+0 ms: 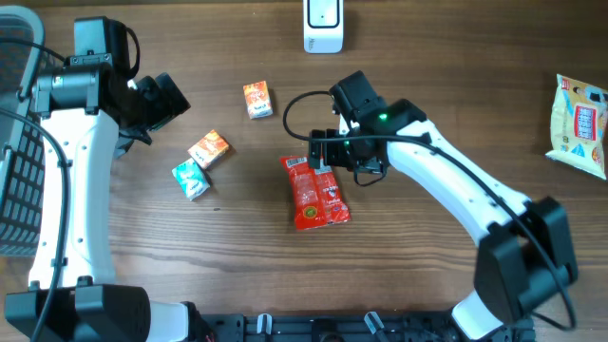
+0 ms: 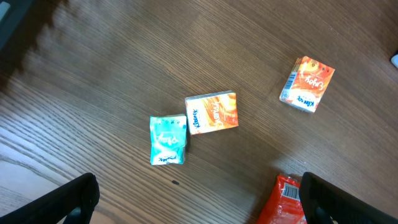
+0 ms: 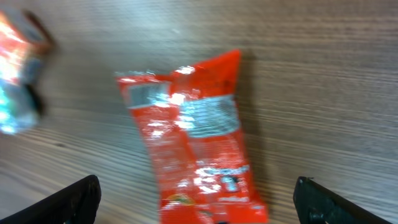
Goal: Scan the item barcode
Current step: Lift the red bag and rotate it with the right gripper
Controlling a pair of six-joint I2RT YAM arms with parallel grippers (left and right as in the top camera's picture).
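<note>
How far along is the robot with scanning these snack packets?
Nothing here shows a finished scan. In hand: nothing; the red packet lies flat on the table with the right gripper open just above it, and the left gripper is open near the small boxes. Left to do: pick an item up and show its barcode to the white scanner at the far edge.
</note>
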